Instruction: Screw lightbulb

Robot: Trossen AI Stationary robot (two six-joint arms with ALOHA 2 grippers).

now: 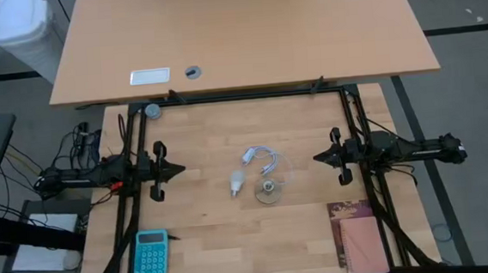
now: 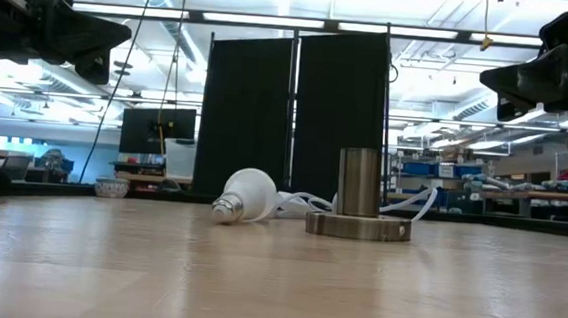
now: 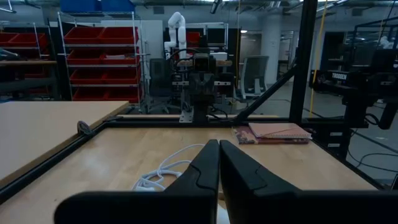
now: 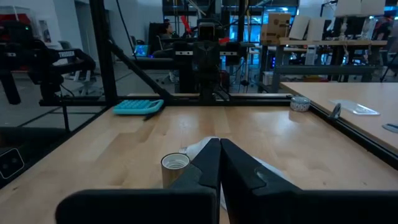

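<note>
The white lightbulb lies on its side on the wooden table near the middle, its greyish screw base toward the near left. Just to its right the metal socket stands upright on its round flat disc; the right wrist view shows its open top. A white cable lies coiled behind them. My left gripper hovers shut at the table's left, pointing level at the bulb. My right gripper hovers shut at the right, facing it. Both are well above the table and apart from everything.
A teal calculator lies at the near left and a notebook at the near right. A small tape roll sits at the far left corner. A black frame borders the table; a larger desk stands beyond.
</note>
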